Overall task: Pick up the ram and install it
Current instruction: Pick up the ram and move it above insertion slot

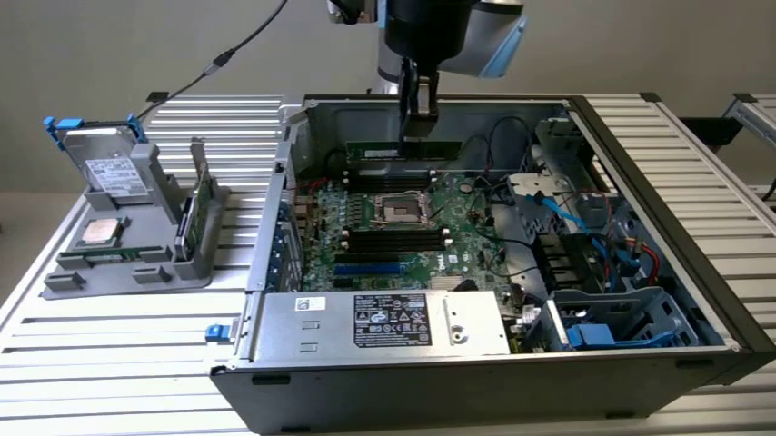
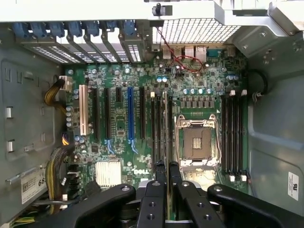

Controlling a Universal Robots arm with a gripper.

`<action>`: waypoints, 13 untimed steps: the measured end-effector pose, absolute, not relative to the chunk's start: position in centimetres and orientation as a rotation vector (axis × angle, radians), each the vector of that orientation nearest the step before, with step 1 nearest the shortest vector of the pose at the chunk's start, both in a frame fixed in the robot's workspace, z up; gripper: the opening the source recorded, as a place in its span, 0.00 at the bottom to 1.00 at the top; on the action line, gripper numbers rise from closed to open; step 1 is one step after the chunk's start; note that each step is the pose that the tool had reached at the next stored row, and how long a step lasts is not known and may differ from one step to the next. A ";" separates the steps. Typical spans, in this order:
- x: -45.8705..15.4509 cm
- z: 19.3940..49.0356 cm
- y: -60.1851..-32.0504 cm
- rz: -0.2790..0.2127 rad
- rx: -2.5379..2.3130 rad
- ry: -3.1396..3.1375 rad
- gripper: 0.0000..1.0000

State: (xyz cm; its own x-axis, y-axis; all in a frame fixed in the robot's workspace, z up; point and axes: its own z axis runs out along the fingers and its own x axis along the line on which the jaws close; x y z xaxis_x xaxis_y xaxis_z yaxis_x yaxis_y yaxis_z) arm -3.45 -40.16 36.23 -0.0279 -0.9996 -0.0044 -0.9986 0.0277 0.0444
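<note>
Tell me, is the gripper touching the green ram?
Touching: the exterior view shows the gripper clamped on the ram, holding it over the motherboard.

Ram [image 1: 376,150] above motherboard [image 1: 449,245] in case [image 1: 485,391], rack [image 1: 122,263] at exterior view's left

A plain, pale beige-grey wall [image 1: 145,45] stood behind the scene under soft, even light. The surface [image 1: 109,363] was built of ribbed silver metal slats, and a second slatted frame [image 1: 759,107] showed at the exterior view's right edge.

matt circuit-board ram [image 1: 376,149], ribbed bare-metal table [image 1: 109,363]
</note>
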 end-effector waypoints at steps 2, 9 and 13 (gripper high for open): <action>-3.5 35.8 -39.8 -0.054 2.169 -2.233 0.14; -3.4 35.1 -39.2 -0.041 2.156 -2.236 0.14; -3.4 34.8 -39.1 -0.020 2.142 -2.236 0.14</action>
State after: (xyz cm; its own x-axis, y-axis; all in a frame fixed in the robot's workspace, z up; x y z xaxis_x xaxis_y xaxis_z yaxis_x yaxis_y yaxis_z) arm -3.44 -39.07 34.81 -0.0424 -0.9988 0.0238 -0.9982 0.0433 0.0408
